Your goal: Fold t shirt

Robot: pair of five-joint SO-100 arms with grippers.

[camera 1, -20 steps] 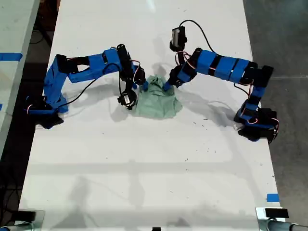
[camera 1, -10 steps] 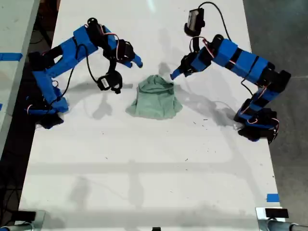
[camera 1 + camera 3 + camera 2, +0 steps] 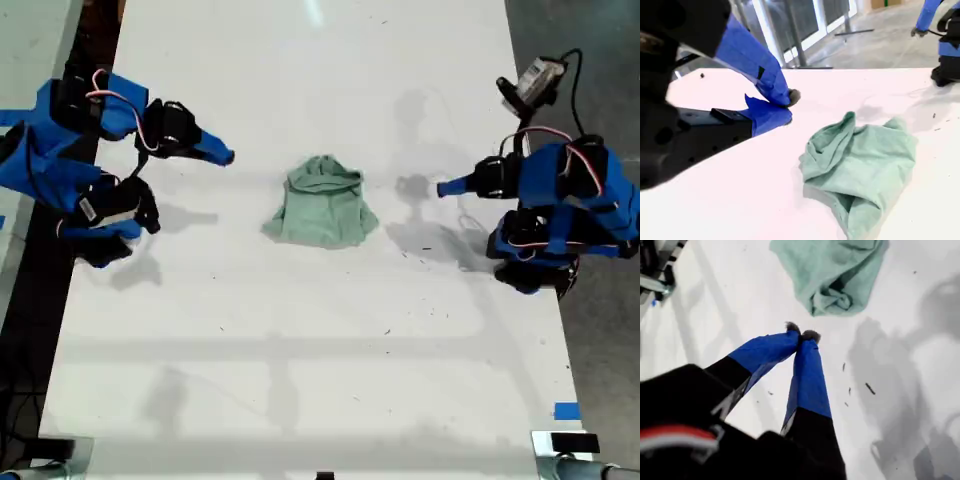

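No writing, label, brand or number is readable anywhere on the table or the arms.

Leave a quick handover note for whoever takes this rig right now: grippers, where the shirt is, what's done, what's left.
My first gripper: shut, empty, off the cloth.
My second gripper: shut, empty, off the cloth.
In the exterior view one arm sits at each side of the white table, both clear of the garment.
The mint-green t shirt lies mid-table in a wrinkled bundle, not a neat fold.
Left: probably regrasp, flatten and finish the fold.
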